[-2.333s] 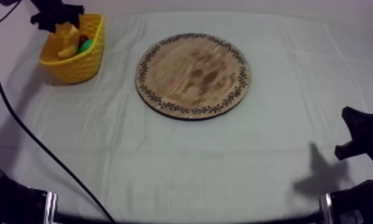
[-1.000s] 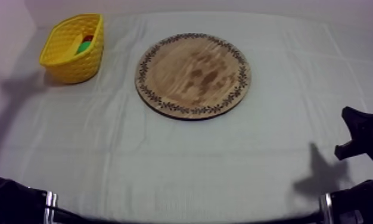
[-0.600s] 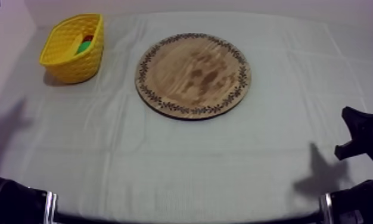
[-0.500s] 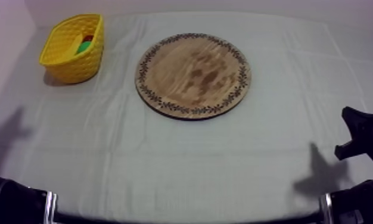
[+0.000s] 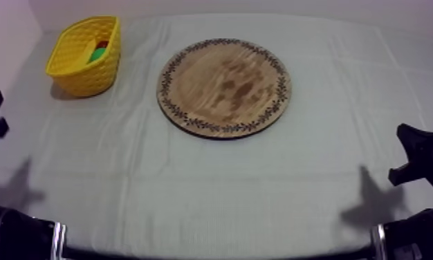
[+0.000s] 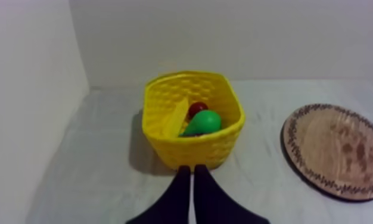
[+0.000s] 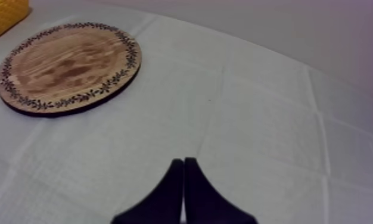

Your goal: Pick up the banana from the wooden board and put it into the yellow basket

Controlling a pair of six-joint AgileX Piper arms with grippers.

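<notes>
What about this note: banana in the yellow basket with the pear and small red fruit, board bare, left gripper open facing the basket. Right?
One slip: the left gripper is shut, fingers together as a narrow wedge, as the left wrist view shows. The rest stands: banana in the yellow basket with the pear and small red fruit, board bare.

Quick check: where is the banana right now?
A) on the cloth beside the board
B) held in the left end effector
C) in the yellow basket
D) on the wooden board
C: the banana lies inside the yellow basket beside the pear and the small red fruit. The wooden board is bare, and the left end effector is shut on nothing.
</notes>
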